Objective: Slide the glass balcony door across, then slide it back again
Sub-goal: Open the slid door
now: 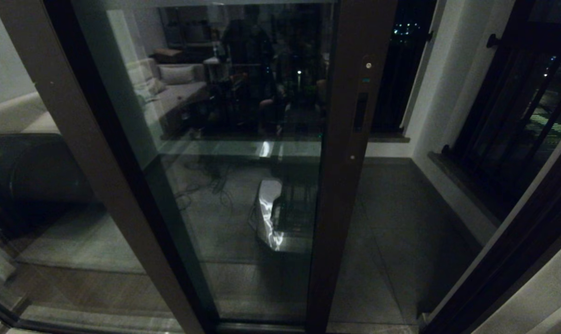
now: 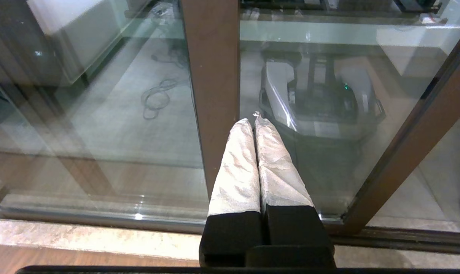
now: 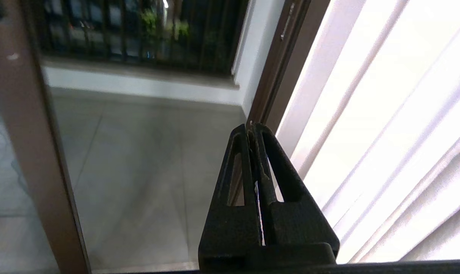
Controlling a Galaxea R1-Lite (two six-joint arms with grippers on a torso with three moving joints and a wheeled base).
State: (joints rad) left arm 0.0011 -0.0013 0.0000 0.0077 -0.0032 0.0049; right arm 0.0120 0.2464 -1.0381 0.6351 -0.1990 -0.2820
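— Where is the glass balcony door [image 1: 243, 153] from your jaws right now?

— It stands upright ahead of me, partly slid across, leaving an open gap onto the balcony floor [image 1: 401, 218] on its right. Its edge stile [image 1: 350, 153] runs tall, floor to top, and the narrow handle slot [image 1: 360, 111] sits along that same vertical line, high on the stile.

— And your right gripper [image 3: 252, 127]?

— Its fingers are pressed together, holding nothing. It points into the open gap; the stile lies off to its left side, apart from it, with the curtain [image 3: 385, 133] on its other side. From the head view neither of my arms shows.

— The left gripper [image 2: 252, 121]?

— Also closed and empty, low down, pointing at the glass near the plain stile [image 2: 214, 95] of the fixed panel and the floor track [image 2: 100, 220]. I'd judge it parked.

— So which arm goes?

— The right, I think. It's nearer the handled edge. It would need to swing left towards the stile, and since the slot is vertical, the fingertips should meet it in line with that axis before pushing sideways.
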